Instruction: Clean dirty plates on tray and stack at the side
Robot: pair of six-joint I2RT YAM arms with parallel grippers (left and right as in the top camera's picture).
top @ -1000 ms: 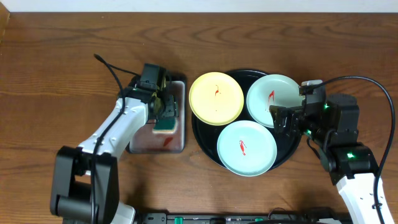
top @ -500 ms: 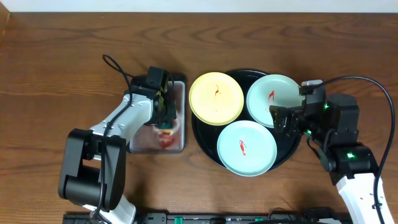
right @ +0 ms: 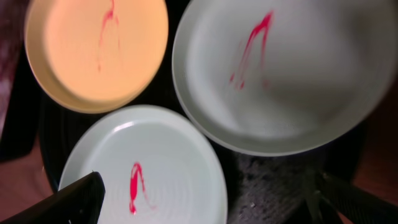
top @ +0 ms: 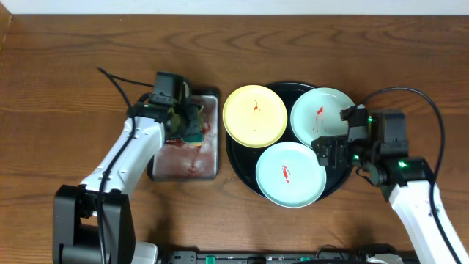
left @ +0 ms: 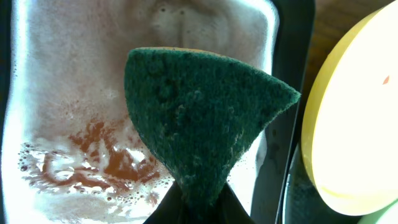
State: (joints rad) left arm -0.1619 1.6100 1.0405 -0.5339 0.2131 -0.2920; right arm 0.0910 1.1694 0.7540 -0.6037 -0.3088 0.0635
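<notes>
Plates (top: 290, 174): three, each red-smeared, on the tray (top: 238, 171); none wiped, none stacked.
Left gripper (left: 199, 208): my fingers clamp the sponge (left: 199, 118).
Right gripper (right: 208, 198): my fingers wide apart, empty.

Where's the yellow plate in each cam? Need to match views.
Overhead: yellow plate at centre, overhanging the black tray's upper-left rim.
Left wrist: yellow plate cropped at the right edge, beside the sponge.
Right wrist: yellow plate in the upper-left corner.
Shared landmark: its red smear, visible in all three.
</notes>
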